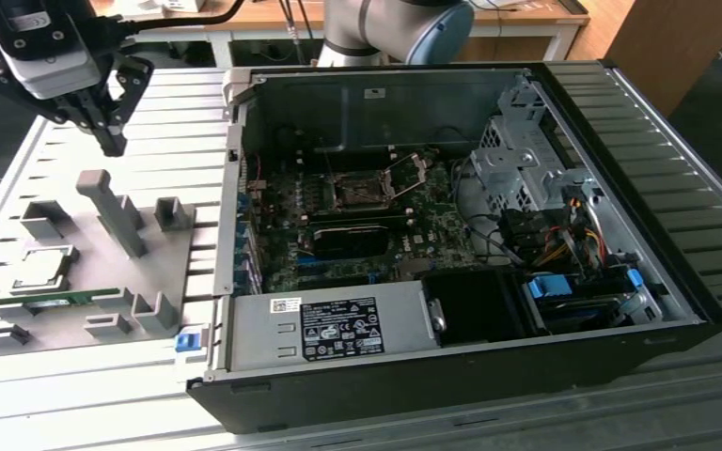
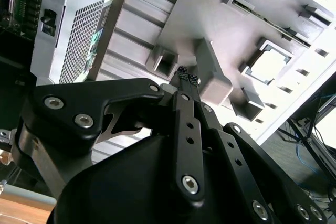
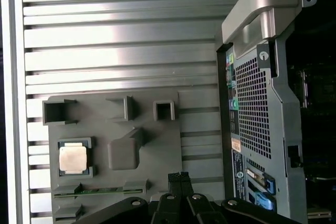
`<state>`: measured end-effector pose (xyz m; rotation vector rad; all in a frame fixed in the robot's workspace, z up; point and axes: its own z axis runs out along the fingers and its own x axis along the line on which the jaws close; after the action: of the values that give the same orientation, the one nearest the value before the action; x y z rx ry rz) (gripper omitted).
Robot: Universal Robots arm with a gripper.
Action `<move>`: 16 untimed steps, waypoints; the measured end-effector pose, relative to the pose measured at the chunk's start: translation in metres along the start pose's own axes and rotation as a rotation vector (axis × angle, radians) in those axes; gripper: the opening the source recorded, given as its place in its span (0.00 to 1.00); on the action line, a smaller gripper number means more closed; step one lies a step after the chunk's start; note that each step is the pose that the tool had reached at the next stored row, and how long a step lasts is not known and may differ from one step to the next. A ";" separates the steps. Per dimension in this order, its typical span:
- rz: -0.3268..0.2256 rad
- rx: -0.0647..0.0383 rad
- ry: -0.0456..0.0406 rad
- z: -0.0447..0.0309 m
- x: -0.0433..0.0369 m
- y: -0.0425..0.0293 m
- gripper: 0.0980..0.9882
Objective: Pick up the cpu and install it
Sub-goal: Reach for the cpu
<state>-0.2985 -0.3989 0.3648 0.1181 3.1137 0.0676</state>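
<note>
The cpu (image 1: 41,266), a small square chip with a shiny silver top, lies flat in a recess of the grey fixture plate (image 1: 86,272) at the exterior view's left. It also shows in both wrist views, as the cpu (image 3: 72,158) and the cpu (image 2: 269,64). My gripper (image 1: 109,143) hangs above the far end of that plate, well apart from the chip. Its black fingers meet at the tips, so the gripper (image 3: 179,177) is shut with nothing in it; the gripper (image 2: 187,77) looks the same. The open computer case (image 1: 662,235) holds the motherboard and its socket (image 1: 358,191).
A tall grey fixture block (image 1: 117,211) and several lower ones stand on the plate near the chip. A long green memory stick (image 1: 54,301) lies beside it. The power supply (image 1: 330,329), a drive cage (image 1: 525,155) and coloured cables (image 1: 562,230) crowd the case. The slatted metal table (image 1: 687,160) surrounds everything.
</note>
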 end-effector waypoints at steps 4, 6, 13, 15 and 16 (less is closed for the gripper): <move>0.000 0.000 0.0000 0.0002 0.0048 -0.0004 0.01; 0.000 0.000 0.0000 0.0003 0.0079 -0.0006 0.01; 0.000 0.000 0.0000 0.0005 0.0191 -0.0015 0.01; 0.000 0.000 0.0000 0.0006 0.0218 -0.0017 0.01; 0.000 0.000 0.0000 0.0006 0.0231 -0.0018 0.01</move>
<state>-0.3216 -0.3989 0.3635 0.1180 3.1138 0.0675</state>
